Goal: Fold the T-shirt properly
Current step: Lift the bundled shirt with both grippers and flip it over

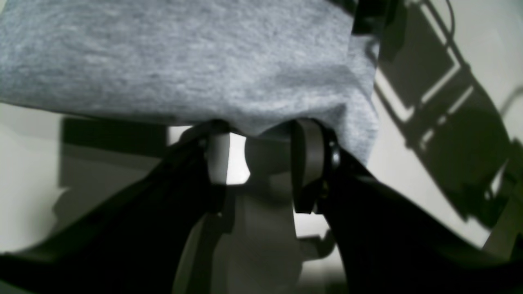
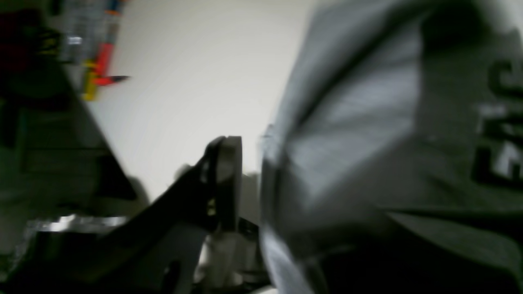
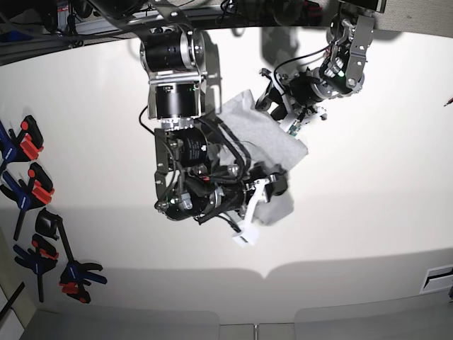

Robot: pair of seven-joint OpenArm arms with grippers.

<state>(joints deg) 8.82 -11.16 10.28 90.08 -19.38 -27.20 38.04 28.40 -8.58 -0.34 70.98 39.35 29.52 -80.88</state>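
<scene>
T-shirt (image 3: 272,134): grey, bunched and lifted between both arms over the middle of the white bench (image 3: 368,198); top end by the left arm, lower end by the right arm.
Shirt edges: in the left wrist view a hem edge runs across, dipping between the fingers; one corner hangs free on the right. In the right wrist view, blurred black lettering on the far right.
Left gripper (image 1: 261,147): fingers part open with the cloth edge draped between them; real pinch or not, cannot tell.
Right gripper (image 3: 265,191): one finger (image 2: 229,179) clear of the cloth, gap beside it; other finger hidden by fabric, blurred, hold cannot be told.
Open room: bare bench right and front of the shirt.
Bench left edge: clamps (image 3: 32,205) in a row, well apart from the shirt.
</scene>
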